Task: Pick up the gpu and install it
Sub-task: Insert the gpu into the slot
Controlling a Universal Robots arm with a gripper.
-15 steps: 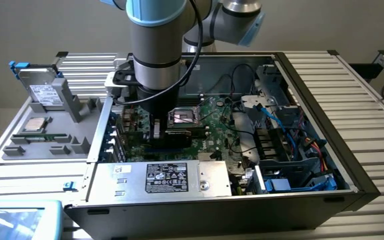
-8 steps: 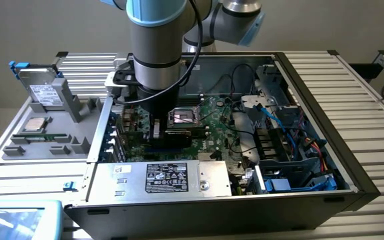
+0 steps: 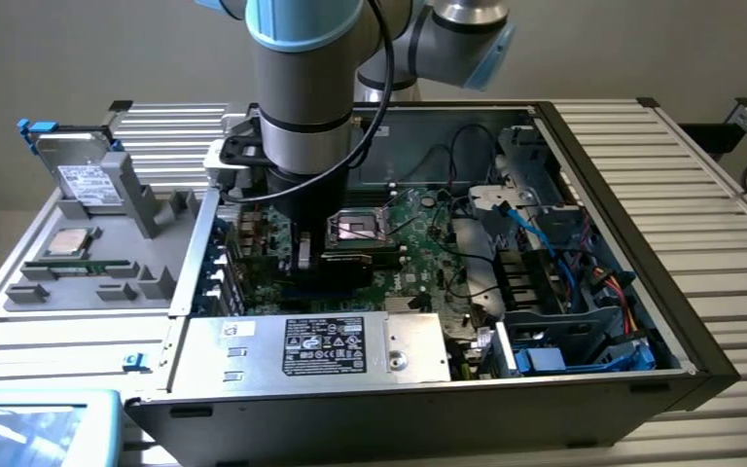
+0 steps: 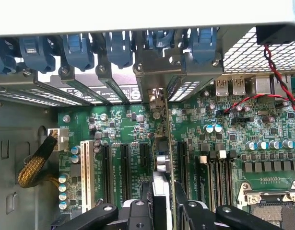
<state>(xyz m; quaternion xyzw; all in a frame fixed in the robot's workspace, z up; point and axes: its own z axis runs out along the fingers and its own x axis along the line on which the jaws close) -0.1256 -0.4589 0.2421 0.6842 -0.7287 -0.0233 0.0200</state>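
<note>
Clamped on the gpu [image 4: 169,143], your gripper's [image 4: 161,194] jaws pinch the card and hold it upright, edge-on, over the black expansion slots [image 4: 124,165] of the motherboard [image 4: 113,122] inside the open computer case [image 3: 693,331]. Its silver end bracket faces the case's rear wall, below the row of blue retention clips [image 4: 119,48]. In the exterior view the card's black cooler sits just beside the CPU socket [image 3: 358,230], near the motherboard's middle. Whether the card's lower edge already touches a slot cannot be told.

To seat it well, you would likely keep the board square to its slot, line the bracket up with the open gap in the rear wall, and press straight down without twist. A tilted card could catch on a neighbouring slot.

A black label crowded with white marks covers the power supply [image 3: 324,346] at the case's edge nearest the exterior camera, but none of its print can be read. The same goes for the label on the hard drive [image 3: 88,181] standing on the grey tray [image 3: 36,292] outside the case, and for the motherboard's fine white lettering.
</note>
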